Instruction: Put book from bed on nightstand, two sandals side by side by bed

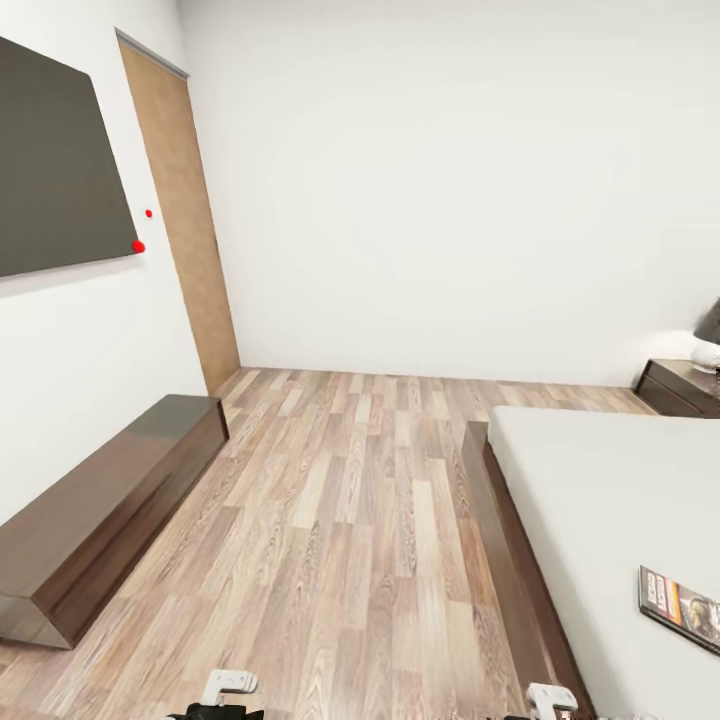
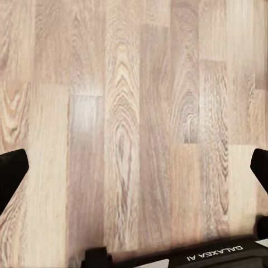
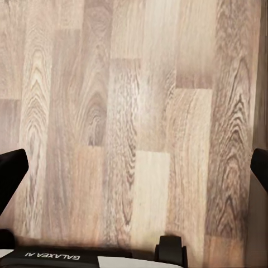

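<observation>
Head view: I look across the bedroom's wood-plank floor (image 1: 340,520) toward a plain white wall (image 1: 450,190). The bed (image 1: 505,560) fills the lower right of the frame, its dark-brown frame edging a bare light-grey mattress (image 1: 610,500). The book (image 1: 680,607) lies flat on the mattress near the right edge of the frame, its dark cover with an orange band facing up, partly cut off by the frame edge. A nightstand (image 1: 680,388) stands against the far wall at the right edge, just beyond the bed's head end, with a lamp (image 1: 708,340) on its top. A long low dark dresser (image 1: 100,510) runs along the left wall, beneath a dark wall panel (image 1: 55,160) in the upper left; a wooden door (image 1: 185,220) stands beside the room's corner. Left wrist view: my left gripper (image 2: 134,167) hangs above bare planks, its black fingers (image 2: 11,170) spread wide to the two sides of the frame, nothing between them. Right wrist view: my right gripper (image 3: 134,167) likewise hangs over the floor, fingers (image 3: 11,170) spread apart and empty.
</observation>
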